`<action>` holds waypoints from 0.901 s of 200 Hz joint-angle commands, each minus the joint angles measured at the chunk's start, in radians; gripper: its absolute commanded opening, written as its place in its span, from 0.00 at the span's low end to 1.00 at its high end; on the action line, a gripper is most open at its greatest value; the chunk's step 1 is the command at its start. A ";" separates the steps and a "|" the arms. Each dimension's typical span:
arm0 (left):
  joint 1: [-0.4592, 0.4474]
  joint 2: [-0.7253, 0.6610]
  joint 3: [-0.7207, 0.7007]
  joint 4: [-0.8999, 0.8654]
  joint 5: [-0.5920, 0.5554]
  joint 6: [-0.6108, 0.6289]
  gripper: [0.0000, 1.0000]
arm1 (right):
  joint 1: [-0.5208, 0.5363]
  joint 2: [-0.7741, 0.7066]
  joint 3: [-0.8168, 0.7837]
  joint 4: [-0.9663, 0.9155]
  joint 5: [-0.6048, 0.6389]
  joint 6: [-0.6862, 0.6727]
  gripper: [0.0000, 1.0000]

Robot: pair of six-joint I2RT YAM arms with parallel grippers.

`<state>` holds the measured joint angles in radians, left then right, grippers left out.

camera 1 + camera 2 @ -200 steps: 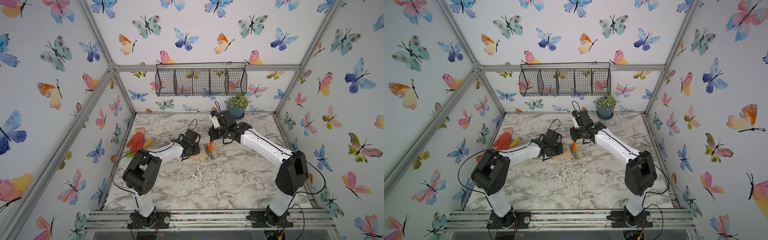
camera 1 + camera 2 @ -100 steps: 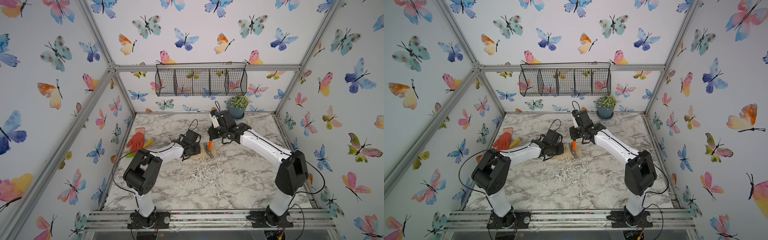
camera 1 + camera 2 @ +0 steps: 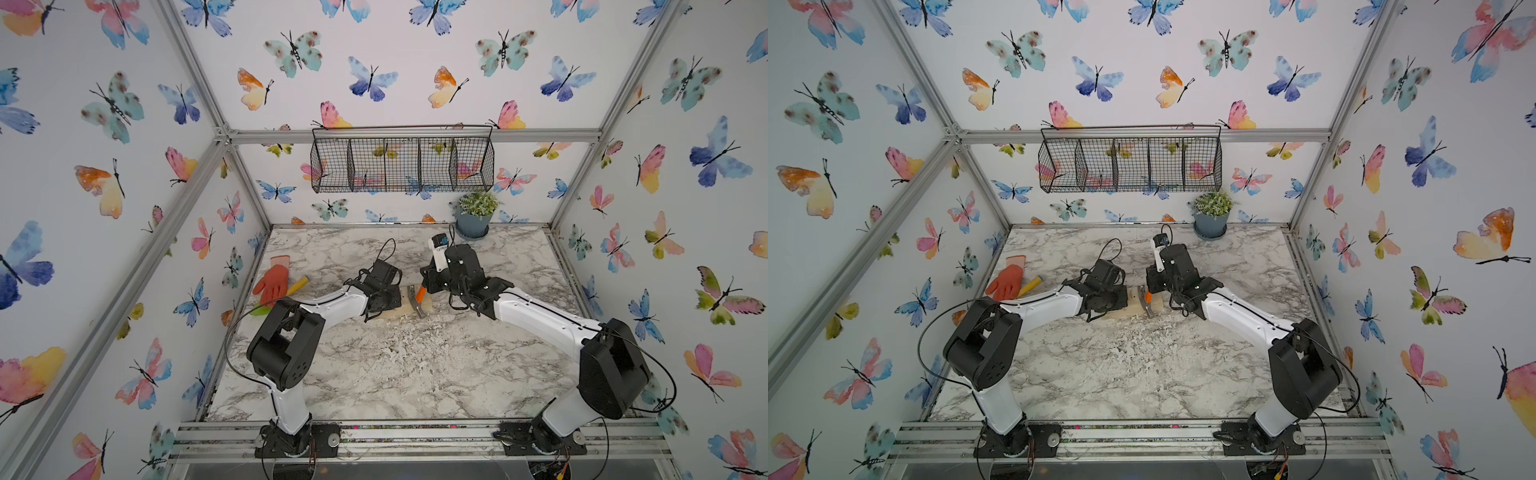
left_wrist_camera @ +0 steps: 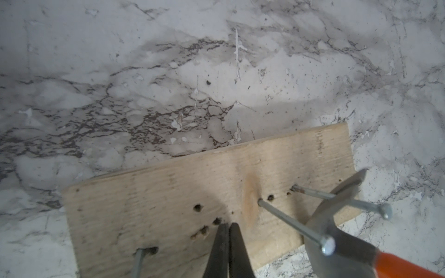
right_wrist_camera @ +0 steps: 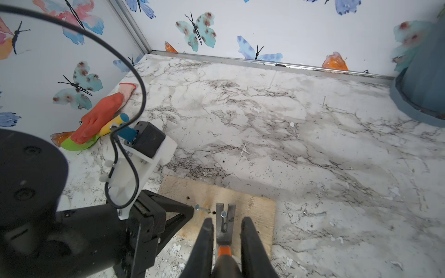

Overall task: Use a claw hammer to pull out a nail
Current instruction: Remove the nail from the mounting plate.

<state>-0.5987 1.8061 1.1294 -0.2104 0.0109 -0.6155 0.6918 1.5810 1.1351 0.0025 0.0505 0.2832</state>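
A pale wooden board (image 4: pixel 168 192) lies on the marble table, also seen in both top views (image 3: pixel 397 312) (image 3: pixel 1128 314). Three nails stand up out of it. My left gripper (image 4: pixel 228 225) is shut and empty, tips pressed on the board beside several nail holes. My right gripper (image 5: pixel 227 221) is shut on the claw hammer (image 5: pixel 225 226), holding its handle. The steel claw lies on the board with its fork around one nail (image 5: pixel 224 214). A second nail (image 5: pixel 201 208) leans towards the left gripper. In the top views the hammer head (image 3: pixel 415 302) shows between both wrists.
An orange glove (image 3: pixel 272 282) lies over a yellow-handled green tool (image 3: pixel 298 286) by the left wall. A potted plant (image 3: pixel 476 216) stands at the back right, under a wire basket (image 3: pixel 401 164) on the rear wall. White flakes (image 3: pixel 407 345) litter the table in front of the board.
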 commanded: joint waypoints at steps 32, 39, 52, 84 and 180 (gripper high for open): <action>-0.021 0.068 -0.039 -0.120 0.023 0.002 0.00 | 0.024 -0.063 -0.046 0.274 0.031 -0.075 0.03; -0.021 0.068 -0.038 -0.121 0.021 0.003 0.00 | 0.026 -0.065 -0.039 0.271 0.030 -0.069 0.03; -0.022 0.072 -0.036 -0.125 0.019 0.006 0.00 | 0.030 -0.069 -0.006 0.238 0.027 -0.068 0.03; -0.022 0.079 -0.033 -0.130 0.017 0.011 0.00 | 0.032 -0.067 0.026 0.203 0.041 -0.075 0.03; -0.021 0.095 -0.037 -0.133 0.024 0.016 0.00 | 0.049 -0.188 -0.345 0.593 0.039 -0.123 0.03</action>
<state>-0.6067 1.8191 1.1408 -0.2092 0.0013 -0.6098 0.7345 1.4269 0.8013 0.3943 0.0780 0.1848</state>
